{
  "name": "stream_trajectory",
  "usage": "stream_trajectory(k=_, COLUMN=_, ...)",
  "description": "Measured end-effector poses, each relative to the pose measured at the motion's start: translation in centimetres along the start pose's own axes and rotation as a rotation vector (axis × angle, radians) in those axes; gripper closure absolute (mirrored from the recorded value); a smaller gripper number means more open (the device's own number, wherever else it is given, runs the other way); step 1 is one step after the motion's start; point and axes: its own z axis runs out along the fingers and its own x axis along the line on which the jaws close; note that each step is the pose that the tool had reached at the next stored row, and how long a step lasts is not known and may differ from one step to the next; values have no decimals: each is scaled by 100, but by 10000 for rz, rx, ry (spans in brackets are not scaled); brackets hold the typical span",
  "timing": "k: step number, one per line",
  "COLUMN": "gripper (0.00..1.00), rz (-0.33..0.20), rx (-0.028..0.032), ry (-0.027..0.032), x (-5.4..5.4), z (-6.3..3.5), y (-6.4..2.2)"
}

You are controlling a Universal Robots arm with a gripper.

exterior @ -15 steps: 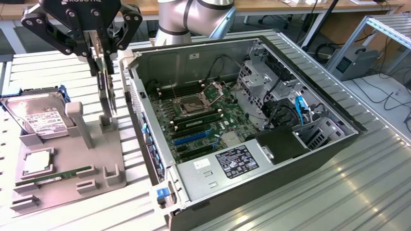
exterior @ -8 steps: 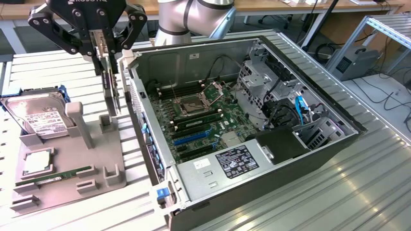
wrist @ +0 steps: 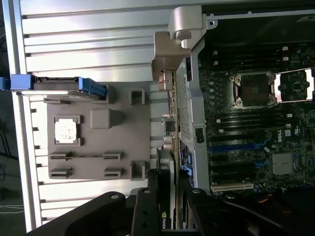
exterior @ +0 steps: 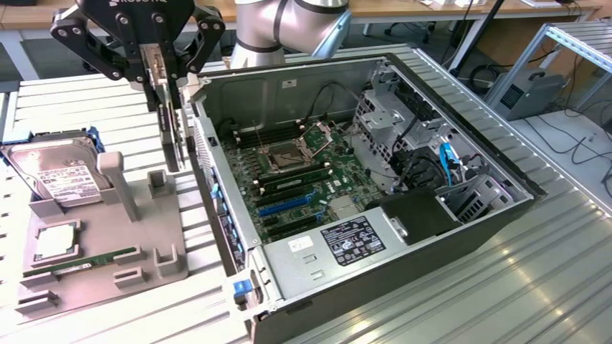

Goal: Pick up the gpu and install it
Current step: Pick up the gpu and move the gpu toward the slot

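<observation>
Got the gpu (exterior: 172, 132) clamped in my gripper (exterior: 156, 75), jaws partway closed on its top edge. It's hanging upright and edge-on above the gray holder tray (exterior: 105, 236), just beside the wall of the open pc case (exterior: 287, 72). I reckon holding it vertical like this keeps the connector edge pointing down, ready for the motherboard (exterior: 297, 183) slots.

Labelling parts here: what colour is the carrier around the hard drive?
Blue; the carrier shows best in the wrist view.
</observation>
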Motion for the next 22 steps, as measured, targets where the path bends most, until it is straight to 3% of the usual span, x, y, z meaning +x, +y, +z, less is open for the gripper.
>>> stream_trajectory(k=22, gripper=73, rz=0, rx=0, ry=0, x=-177, z=5, y=13)
